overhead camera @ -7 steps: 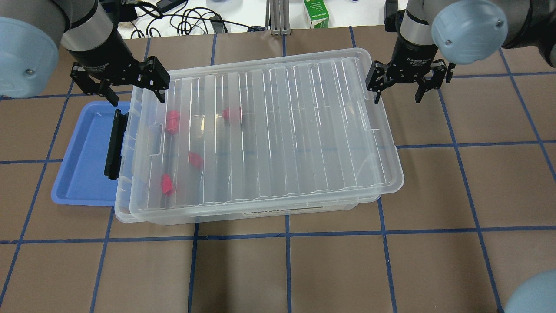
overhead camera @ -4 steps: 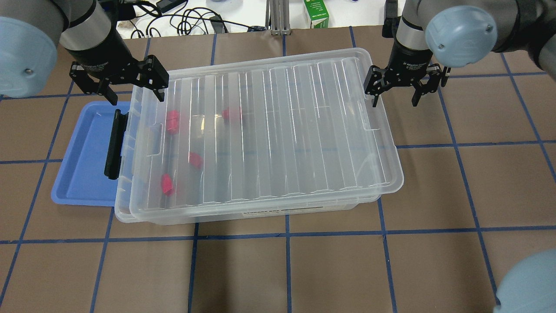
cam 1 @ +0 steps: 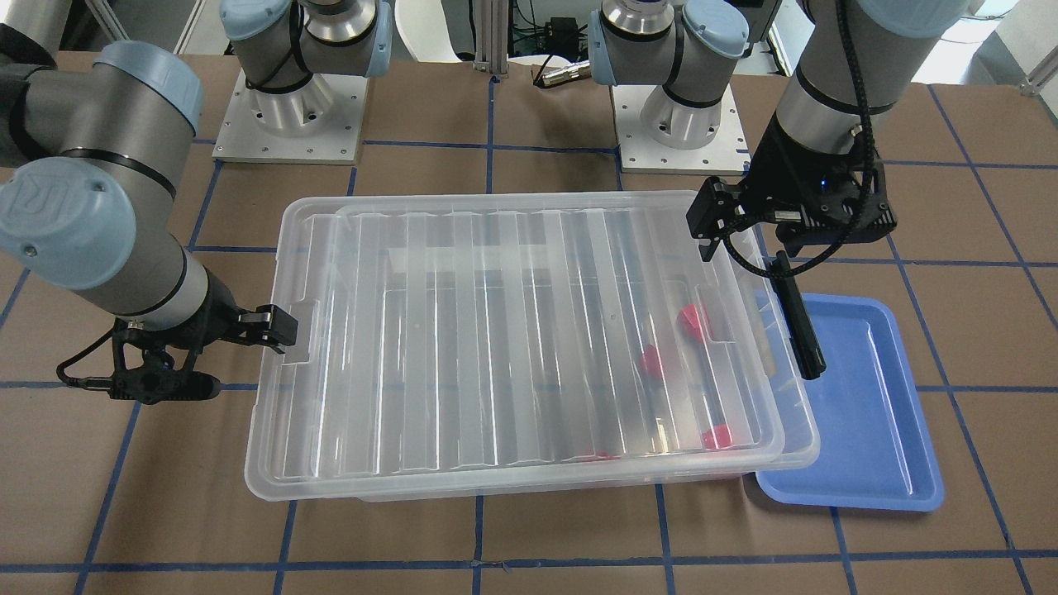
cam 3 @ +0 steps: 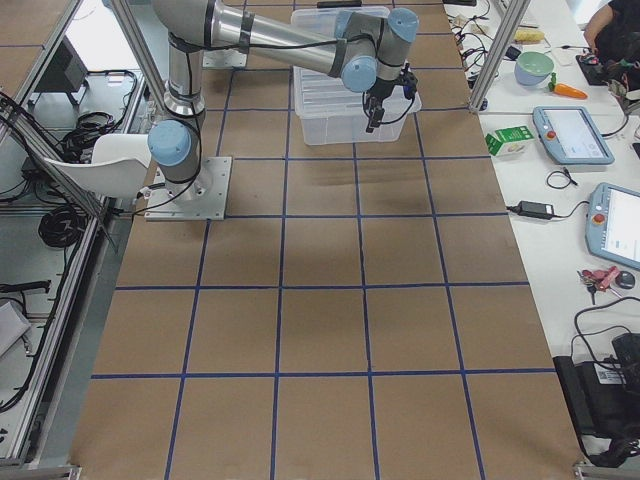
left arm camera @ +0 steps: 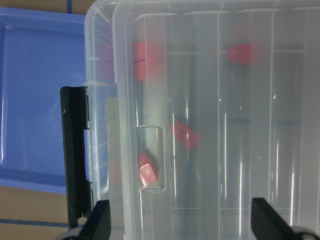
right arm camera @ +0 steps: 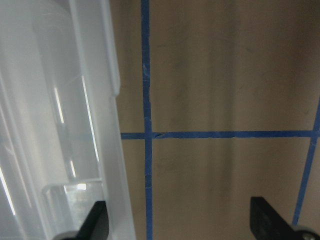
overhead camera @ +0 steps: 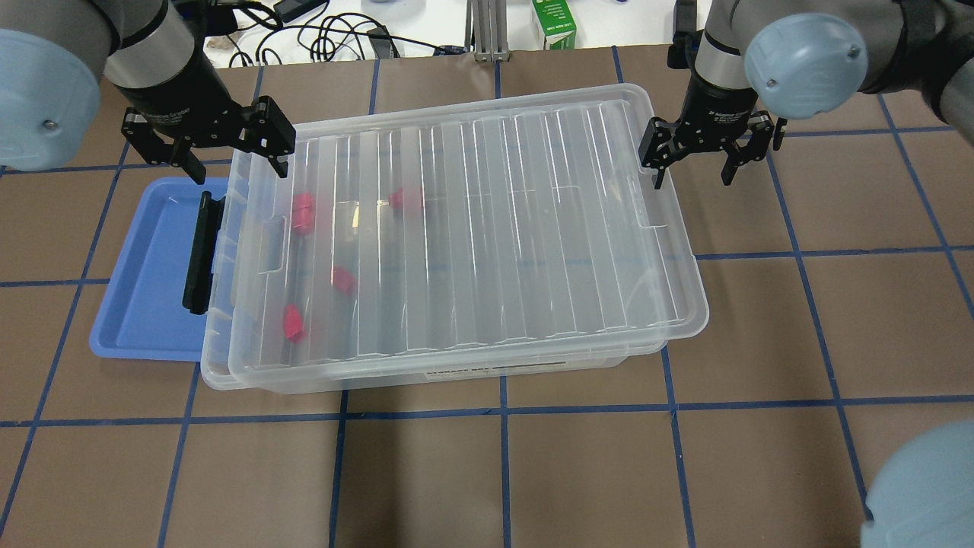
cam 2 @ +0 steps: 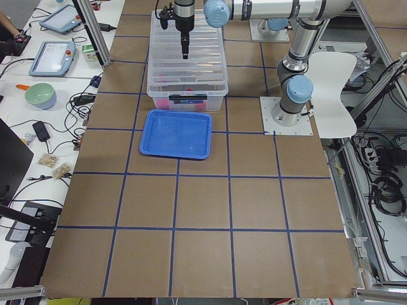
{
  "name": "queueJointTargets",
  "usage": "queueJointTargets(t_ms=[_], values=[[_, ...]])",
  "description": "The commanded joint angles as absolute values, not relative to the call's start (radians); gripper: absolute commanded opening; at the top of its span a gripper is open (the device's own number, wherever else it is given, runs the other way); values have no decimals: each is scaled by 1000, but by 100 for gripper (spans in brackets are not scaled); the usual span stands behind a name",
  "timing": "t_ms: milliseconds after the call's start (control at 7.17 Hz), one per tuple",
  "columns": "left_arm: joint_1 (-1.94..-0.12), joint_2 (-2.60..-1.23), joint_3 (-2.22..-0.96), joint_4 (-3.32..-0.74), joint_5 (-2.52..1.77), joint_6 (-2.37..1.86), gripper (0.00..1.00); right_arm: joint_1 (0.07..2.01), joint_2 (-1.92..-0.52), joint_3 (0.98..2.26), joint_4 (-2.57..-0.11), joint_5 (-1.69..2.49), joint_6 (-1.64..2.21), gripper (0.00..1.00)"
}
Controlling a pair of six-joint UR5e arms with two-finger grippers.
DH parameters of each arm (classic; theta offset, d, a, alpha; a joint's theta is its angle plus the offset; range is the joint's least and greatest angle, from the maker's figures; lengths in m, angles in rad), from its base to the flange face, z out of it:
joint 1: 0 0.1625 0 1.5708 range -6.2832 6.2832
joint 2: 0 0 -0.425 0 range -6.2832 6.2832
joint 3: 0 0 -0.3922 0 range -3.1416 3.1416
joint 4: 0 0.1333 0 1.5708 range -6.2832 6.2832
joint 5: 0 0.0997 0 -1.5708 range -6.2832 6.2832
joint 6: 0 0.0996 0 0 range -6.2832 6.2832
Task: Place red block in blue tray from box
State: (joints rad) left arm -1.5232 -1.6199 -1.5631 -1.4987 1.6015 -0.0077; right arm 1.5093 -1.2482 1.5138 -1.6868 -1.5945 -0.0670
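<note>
- The left gripper [overhead camera: 237,167] and the right gripper [overhead camera: 694,176] are both wide open. The left hovers high above the latch end, the right is at the middle of the lid's other short edge, and each holds nothing.
- Several red blocks lie under the lid in the box [overhead camera: 472,378], at the black latch bar [overhead camera: 199,255] end. The blue tray [overhead camera: 144,304] sits beside that end.
- Risk: an uneven lift tilts the lid, and the smooth, ribbed, translucent plastic slips from the gripper.
- Risk: a caught latch drags the box over the tray rim.
</note>
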Motion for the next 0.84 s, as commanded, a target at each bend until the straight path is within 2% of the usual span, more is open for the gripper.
queueJointTargets(t_ms=[0,698], values=[[-1523,-1620,-1563,-1499,1601,-8,100,1456,-1249,1514,-1683,-1601,-117,100],[-1523,-1620,-1563,-1500,1603,-11,100,1378,-1258,1514,-1684,-1605,-118,100]])
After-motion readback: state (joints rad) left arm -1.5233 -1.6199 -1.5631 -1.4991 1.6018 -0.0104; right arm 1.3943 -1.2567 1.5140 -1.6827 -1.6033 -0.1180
